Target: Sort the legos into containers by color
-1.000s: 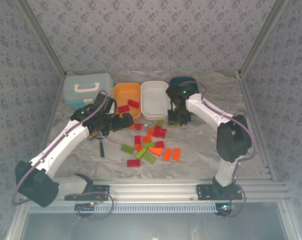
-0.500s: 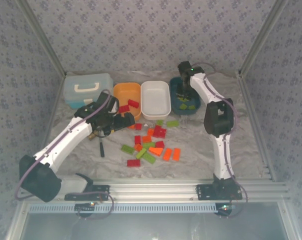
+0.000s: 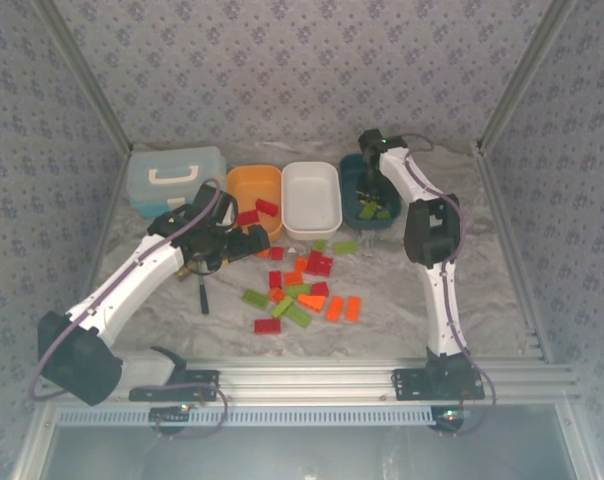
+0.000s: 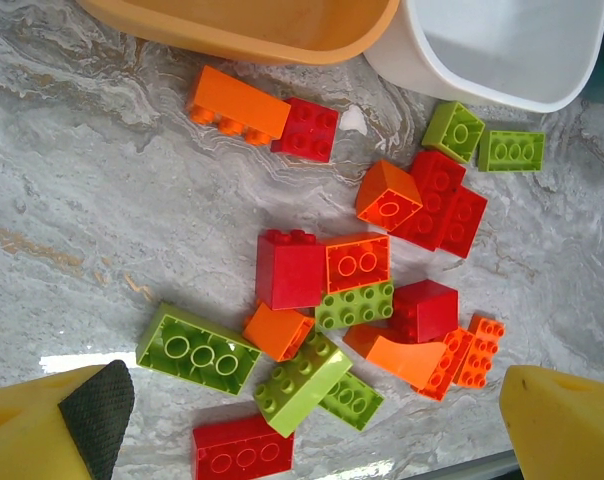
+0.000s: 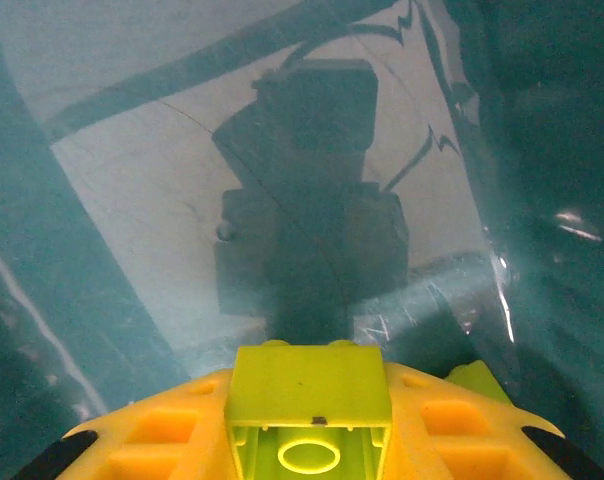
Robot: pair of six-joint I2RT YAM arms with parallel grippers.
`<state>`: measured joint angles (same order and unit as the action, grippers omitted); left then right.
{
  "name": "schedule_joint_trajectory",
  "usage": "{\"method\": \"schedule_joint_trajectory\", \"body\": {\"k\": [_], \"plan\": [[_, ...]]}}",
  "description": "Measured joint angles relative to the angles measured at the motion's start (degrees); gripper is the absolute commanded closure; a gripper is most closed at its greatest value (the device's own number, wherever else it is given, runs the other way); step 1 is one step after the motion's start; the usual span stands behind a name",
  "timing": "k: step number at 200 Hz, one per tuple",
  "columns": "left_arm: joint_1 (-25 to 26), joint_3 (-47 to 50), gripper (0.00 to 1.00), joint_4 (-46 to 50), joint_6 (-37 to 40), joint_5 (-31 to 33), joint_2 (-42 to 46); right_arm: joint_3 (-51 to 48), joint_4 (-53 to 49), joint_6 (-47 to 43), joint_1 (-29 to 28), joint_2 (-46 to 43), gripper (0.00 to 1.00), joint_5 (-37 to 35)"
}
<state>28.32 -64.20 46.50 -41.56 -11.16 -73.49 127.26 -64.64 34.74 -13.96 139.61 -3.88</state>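
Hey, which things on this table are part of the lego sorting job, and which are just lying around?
Part of the job: legos, green lego in the right gripper, orange tray, white tray, teal tray.
Just lying about: light blue case, black tool.

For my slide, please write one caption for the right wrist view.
The right tool, shut on a lime green brick, holds it over the dark teal tray.
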Motion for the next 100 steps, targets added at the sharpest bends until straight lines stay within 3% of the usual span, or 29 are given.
{"method": "schedule_joint_trajectory", "body": {"k": [43,100], "plan": [[0.0,-0.63,0.04,0.26,0.63,0.0,-0.2,-2.36,-0.04,1.38,-0.11,-0.09,0.35,-0.02],[0.31,-0.63,0.09,3.3,-0.39,0.94,-3.85,0.04,0.28,-1.38,-2.49,-5.38,0.37,-1.6]]}}
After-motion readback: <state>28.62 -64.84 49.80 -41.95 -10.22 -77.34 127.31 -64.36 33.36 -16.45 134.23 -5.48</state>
